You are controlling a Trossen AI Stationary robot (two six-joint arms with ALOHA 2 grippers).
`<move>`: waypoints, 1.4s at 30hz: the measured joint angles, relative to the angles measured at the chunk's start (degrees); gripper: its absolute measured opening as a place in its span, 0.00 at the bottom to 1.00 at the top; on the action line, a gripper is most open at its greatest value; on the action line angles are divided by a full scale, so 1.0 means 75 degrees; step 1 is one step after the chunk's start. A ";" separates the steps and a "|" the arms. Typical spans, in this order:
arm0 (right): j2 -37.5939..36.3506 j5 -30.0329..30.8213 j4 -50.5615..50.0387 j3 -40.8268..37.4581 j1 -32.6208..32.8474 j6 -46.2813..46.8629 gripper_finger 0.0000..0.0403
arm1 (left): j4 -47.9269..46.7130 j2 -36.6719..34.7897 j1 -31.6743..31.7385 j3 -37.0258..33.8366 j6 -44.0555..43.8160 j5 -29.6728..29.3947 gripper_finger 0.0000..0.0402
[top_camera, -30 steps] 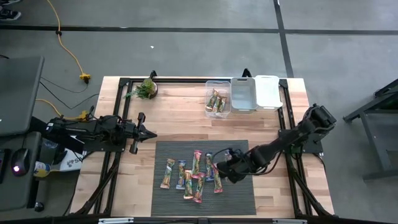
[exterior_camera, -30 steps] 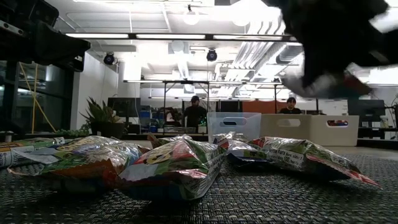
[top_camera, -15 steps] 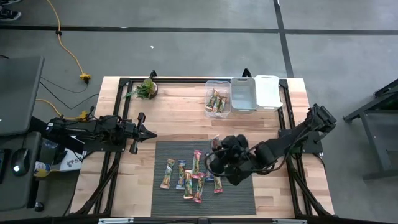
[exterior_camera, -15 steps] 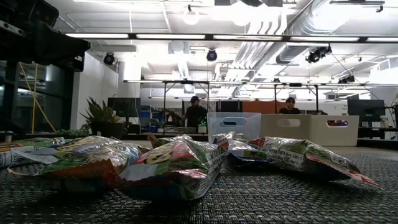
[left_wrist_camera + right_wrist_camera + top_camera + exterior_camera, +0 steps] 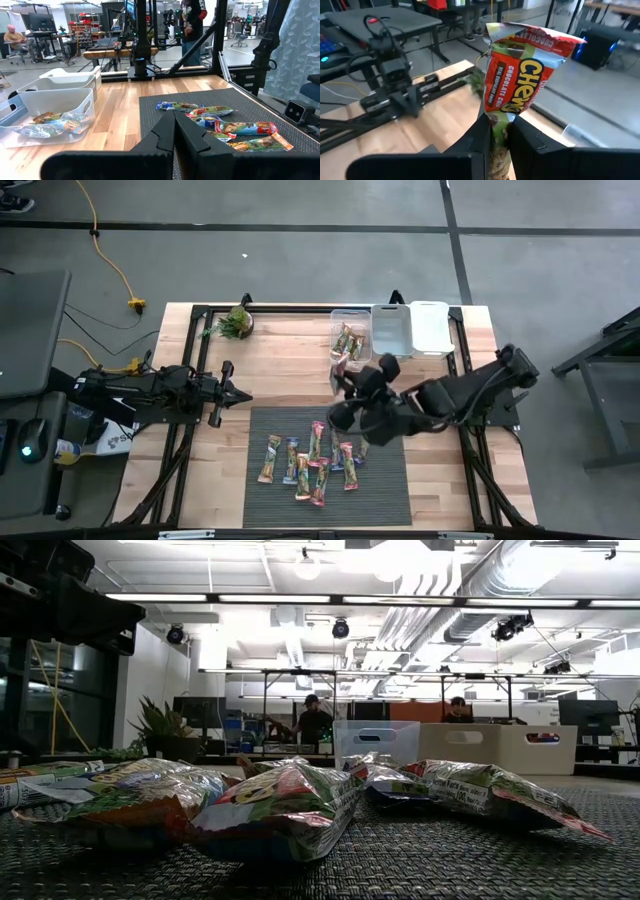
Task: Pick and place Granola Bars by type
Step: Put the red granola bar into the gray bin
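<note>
Red and green wrapping marks the granola bar (image 5: 520,75) clamped upright between the fingers (image 5: 480,142) of the right gripper (image 5: 340,380), which hangs above the wooden table (image 5: 280,370), just near of the bins and beyond the far edge of the dark mat (image 5: 385,480). In the high view that bar (image 5: 337,377) shows as a small pale strip at the gripper's tip.

On the mat lie the other bars (image 5: 310,455), loosely side by side in a cluster towards its left and middle, some overlapping. Several more bars (image 5: 347,342) sit in the clear bin (image 5: 350,313) at the far side of the table; to its right stand a grey bin (image 5: 391,332) and a white bin (image 5: 431,327), touching one another in a row.

The left gripper (image 5: 240,394) waits at the left side of the table, its fingers (image 5: 170,132) pressed together on nothing, pointing towards the mat. A small potted plant (image 5: 235,323) stands at the far left corner.
</note>
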 joint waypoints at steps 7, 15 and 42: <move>0.0000 0.0446 0.0003 0.0531 -0.0682 -0.1007 0.09 | 0.0000 0.0002 0.0000 0.0002 0.0000 0.0001 0.00; 0.0000 0.0827 -0.0004 0.1109 -0.2008 -0.1607 0.10 | 0.0000 0.0000 0.0000 0.0000 0.0000 0.0000 0.00; 0.0003 -0.4257 -0.2569 -0.1356 -0.8155 0.0448 0.10 | 0.0000 0.0000 0.0000 0.0000 0.0000 -0.0002 0.00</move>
